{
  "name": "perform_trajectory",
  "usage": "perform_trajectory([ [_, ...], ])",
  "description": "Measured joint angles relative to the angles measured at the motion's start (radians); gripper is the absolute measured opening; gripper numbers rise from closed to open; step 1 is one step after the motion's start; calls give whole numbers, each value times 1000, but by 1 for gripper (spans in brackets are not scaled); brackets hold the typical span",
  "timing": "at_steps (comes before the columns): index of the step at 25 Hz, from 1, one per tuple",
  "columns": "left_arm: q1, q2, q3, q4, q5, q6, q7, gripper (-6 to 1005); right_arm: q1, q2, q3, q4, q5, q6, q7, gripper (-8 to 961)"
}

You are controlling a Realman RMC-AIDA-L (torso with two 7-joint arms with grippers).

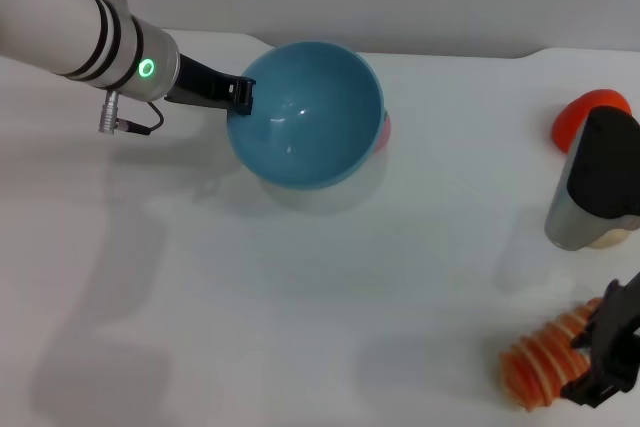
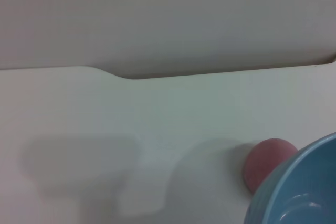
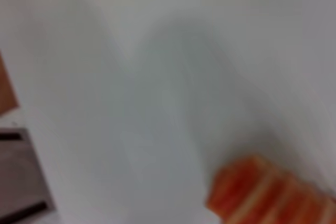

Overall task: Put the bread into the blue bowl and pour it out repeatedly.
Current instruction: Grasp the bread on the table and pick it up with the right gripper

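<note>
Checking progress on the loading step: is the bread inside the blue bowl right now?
No: the blue bowl is empty, and the bread lies on the table beside the right gripper.

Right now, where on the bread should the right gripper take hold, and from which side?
Probably across the middle of the bread, from above. It lies flat on the table, ribbed side up, so fingers can straddle its narrow width. The right gripper is already at its right end; the left gripper holds the blue bowl.

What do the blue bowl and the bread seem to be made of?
The blue bowl, held at its rim by the left gripper, looks like smooth, glossy plastic: highlights shine inside. The bread, at the right gripper, seems a toy, perhaps moulded plastic or rubber, with regular orange and tan ridges.
</note>
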Motion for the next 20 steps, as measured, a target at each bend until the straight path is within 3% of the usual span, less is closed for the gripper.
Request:
perform_trajectory([
  [9, 2, 0, 0, 11, -2, 21, 0, 6, -3, 1, -63, -3, -64, 50, -11, 592],
  [20, 4, -1, 0, 26, -6, 29, -1, 6, 5, 1, -214, 31, -119, 168, -15, 555],
])
